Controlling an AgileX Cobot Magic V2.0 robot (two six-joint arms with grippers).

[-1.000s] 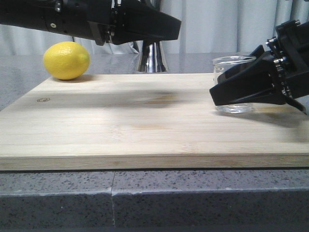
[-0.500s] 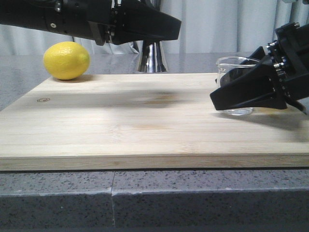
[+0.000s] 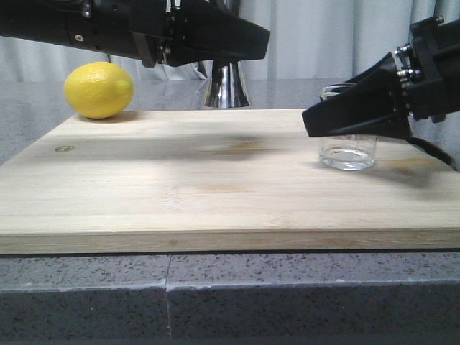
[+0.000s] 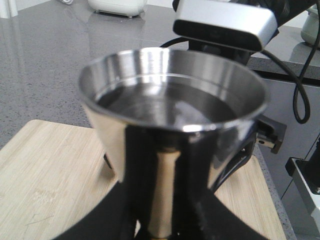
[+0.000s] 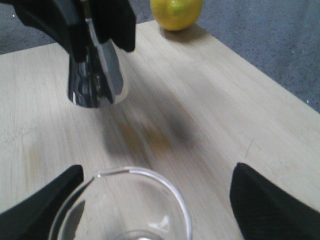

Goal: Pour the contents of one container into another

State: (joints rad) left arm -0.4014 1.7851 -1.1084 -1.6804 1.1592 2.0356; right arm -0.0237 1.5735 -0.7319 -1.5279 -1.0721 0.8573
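The left end effector (image 3: 215, 43) is gripping the steel jigger (image 3: 226, 86) at its waist, lifted above the far middle of the bamboo cutting board (image 3: 215, 180). The right end effector (image 3: 352, 118) is sitting spread wide around the glass beaker (image 3: 348, 151), which is standing (apparently untouched) on the board's right side. A lemon (image 3: 99, 90) is lying far left.
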